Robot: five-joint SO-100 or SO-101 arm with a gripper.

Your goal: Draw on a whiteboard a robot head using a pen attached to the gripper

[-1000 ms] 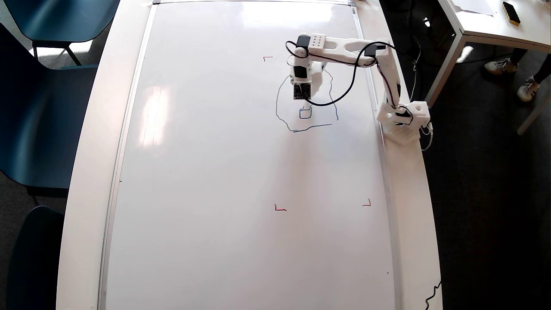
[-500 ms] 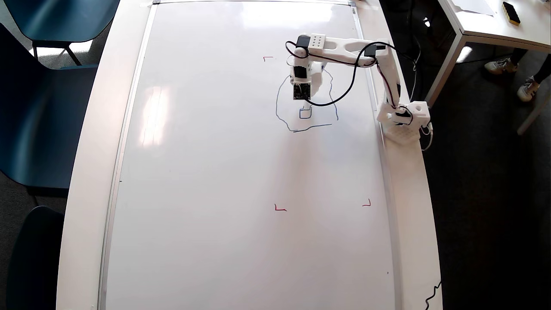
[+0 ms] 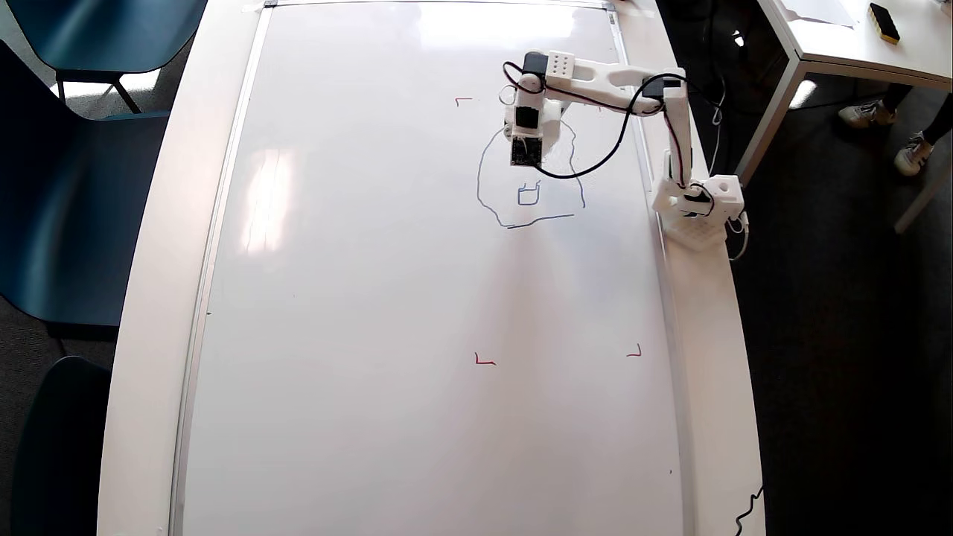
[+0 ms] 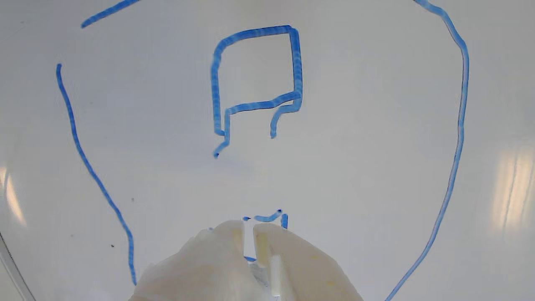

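The whiteboard (image 3: 372, 298) fills the table top. On it, the robot head (image 3: 491, 201) is a thin blue wobbly outline with a small square mouth (image 3: 528, 195) low in its middle. In the wrist view the same square (image 4: 255, 69) sits top centre, with the outline (image 4: 459, 125) curving down both sides. My gripper (image 3: 527, 152) hangs over the upper part of the outline. Its white jaws (image 4: 249, 229) stand together with only a thin slit between them, right over a few short blue strokes (image 4: 267, 217). The pen is hidden beneath the jaws.
Red corner marks (image 3: 463, 100) (image 3: 485, 361) (image 3: 634, 352) frame the drawing area. The arm's square white base (image 3: 700, 208) stands on the table's right rim, with a black cable (image 3: 595, 160) looping over the board. Blue chairs (image 3: 74, 186) stand at the left.
The gripper has lifted a little, off the square mouth, which now shows in full. The elbow has shifted slightly to the right.
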